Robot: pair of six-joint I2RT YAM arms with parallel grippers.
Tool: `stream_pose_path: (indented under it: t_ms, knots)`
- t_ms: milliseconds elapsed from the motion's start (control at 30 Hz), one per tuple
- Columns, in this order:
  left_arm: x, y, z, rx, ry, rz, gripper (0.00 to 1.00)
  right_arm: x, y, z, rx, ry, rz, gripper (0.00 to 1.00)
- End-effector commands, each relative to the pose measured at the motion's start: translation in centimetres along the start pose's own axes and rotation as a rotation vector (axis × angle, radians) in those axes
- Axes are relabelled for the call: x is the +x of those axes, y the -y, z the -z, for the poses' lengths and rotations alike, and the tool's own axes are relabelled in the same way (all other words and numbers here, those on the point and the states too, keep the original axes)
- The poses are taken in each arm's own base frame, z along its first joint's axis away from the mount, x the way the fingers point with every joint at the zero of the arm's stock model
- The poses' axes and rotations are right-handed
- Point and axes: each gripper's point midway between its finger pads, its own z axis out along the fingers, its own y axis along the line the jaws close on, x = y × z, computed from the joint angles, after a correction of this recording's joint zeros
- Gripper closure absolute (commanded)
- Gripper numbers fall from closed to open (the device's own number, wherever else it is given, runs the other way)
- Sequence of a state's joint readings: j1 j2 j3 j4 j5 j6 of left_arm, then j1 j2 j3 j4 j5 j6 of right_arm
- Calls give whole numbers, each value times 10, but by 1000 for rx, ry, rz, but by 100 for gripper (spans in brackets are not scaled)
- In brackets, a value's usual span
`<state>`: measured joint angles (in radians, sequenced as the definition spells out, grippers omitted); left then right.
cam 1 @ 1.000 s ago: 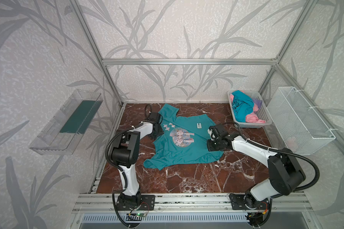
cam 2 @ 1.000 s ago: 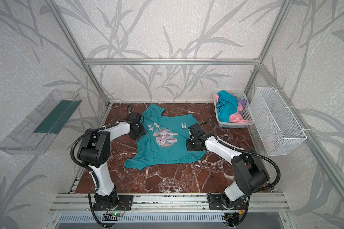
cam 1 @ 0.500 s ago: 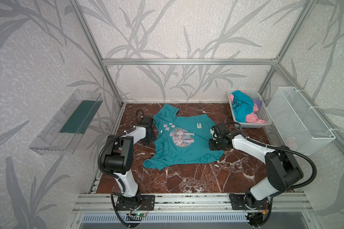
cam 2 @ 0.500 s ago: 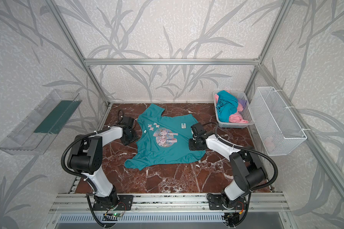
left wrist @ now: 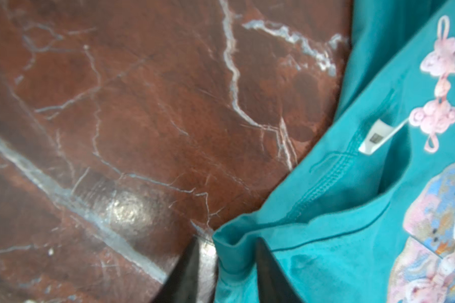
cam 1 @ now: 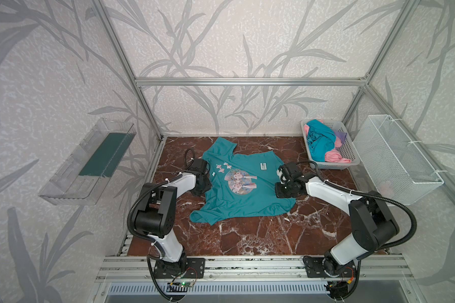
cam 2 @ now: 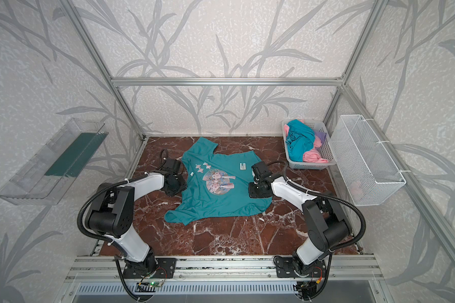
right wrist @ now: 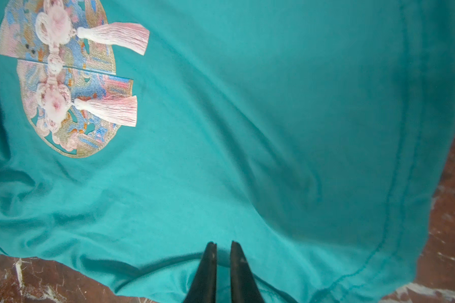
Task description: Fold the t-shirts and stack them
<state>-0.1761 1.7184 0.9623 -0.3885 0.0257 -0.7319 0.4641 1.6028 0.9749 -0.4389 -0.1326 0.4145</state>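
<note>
A teal shirt [cam 1: 247, 207] lies flat on the table [cam 1: 247, 236], in the middle, a bit to the far side. The left gripper [left wrist: 227, 244] is at its left edge, narrow, with a fold of cloth between the jaws; I cannot tell if it squeezes. The right gripper [right wrist: 223, 246] is just above the cloth near the right edge, nearly shut. More shirts [cam 1: 321, 141] sit in the basket [cam 1: 334, 165], far right.
</note>
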Motion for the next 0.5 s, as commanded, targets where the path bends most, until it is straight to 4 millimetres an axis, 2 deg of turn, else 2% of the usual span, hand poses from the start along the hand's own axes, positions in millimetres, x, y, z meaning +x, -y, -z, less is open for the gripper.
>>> stream_pose_path:
  t_ms: [0, 67, 233, 433, 467]
  knots:
    - [18, -20, -3, -83, -50, 16, 90, -5, -2, 2, -1, 8, 3, 86]
    - [16, -28, 6, -114, -35, 19, 100, -5, 0, 2, 4, 11, -2, 86]
    - [20, -53, 27, -203, -14, 47, 100, -4, 2, -2, 8, 4, -16, 86]
    - [48, -78, 30, -246, -61, 114, 100, -1, 6, -6, 13, -3, -22, 87]
    - [52, -80, 29, -250, -68, 119, 97, -1, 6, -6, 11, -4, -23, 87]
